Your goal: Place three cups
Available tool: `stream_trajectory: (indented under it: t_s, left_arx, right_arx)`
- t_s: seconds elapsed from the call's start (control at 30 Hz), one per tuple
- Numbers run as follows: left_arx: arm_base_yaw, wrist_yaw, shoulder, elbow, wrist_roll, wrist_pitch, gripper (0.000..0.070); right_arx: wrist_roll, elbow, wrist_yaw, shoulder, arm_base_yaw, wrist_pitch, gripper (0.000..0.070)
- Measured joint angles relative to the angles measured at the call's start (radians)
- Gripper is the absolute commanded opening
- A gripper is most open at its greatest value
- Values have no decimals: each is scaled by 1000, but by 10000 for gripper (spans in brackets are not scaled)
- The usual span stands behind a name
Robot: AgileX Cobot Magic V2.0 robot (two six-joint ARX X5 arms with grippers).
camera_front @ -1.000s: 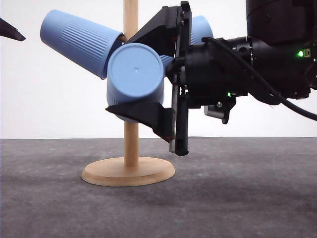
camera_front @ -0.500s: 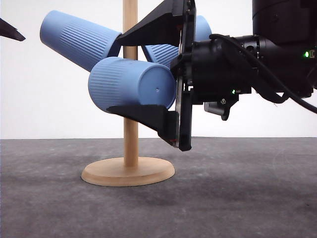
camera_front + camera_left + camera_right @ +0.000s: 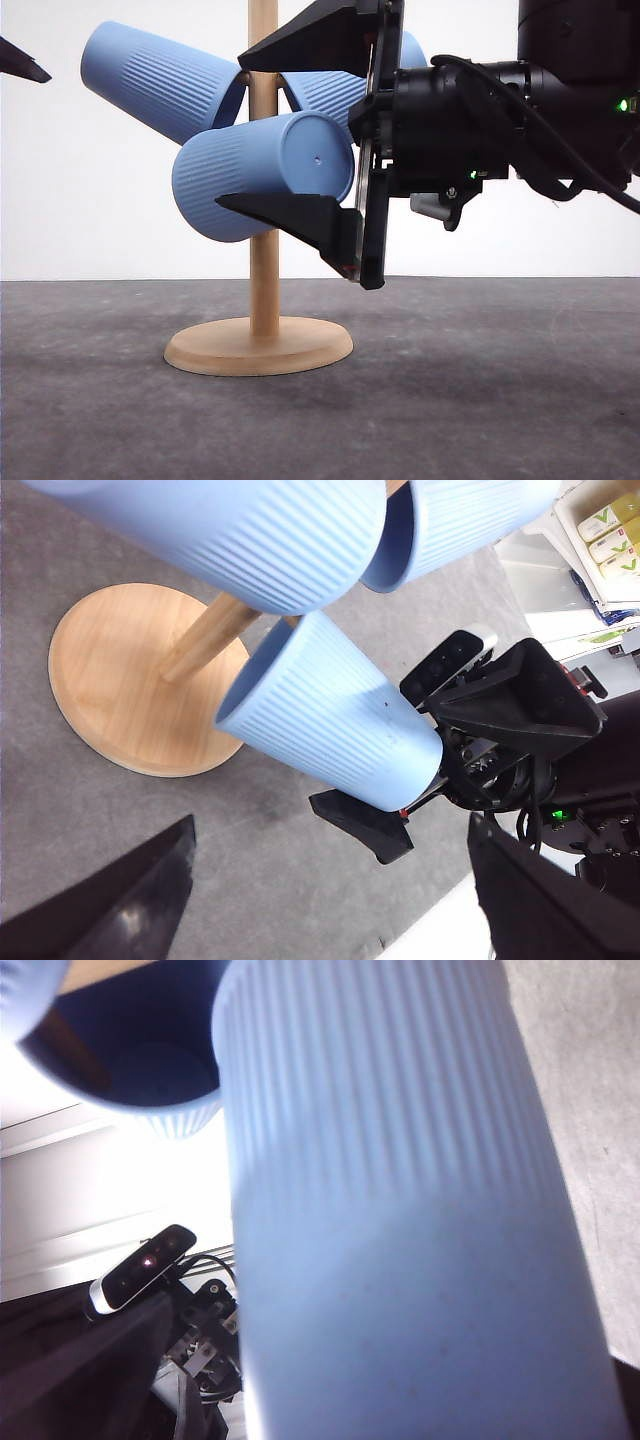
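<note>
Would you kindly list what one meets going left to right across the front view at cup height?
Left gripper tip → upper-left cup → wooden post → right gripper body, open around a cup.

In the front view the wooden stand's post [image 3: 264, 285] runs out of the top edge, and the pegs that carry the cups are hidden inside them. The far right cup [image 3: 335, 90] is mostly hidden behind the right gripper [image 3: 300, 130], whose arm is cut off at the right edge. The near cup [image 3: 255, 175] hides part of the post; whether the black fingers actually touch its sides cannot be told. Of the left gripper [image 3: 20, 62] only one dark tip shows at the left edge, so its jaws cannot be judged. In the right wrist view the cup [image 3: 400, 1230] is blurred and cut by the lower edge
</note>
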Motion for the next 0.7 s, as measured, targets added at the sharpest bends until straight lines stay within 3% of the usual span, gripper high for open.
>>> stream_trajectory:
  t_s: [0.7]
  left_arx:
    - [0,0,0,0,0,0,518]
  right_arx:
    - [0,-4,-66,-40,21,2,631]
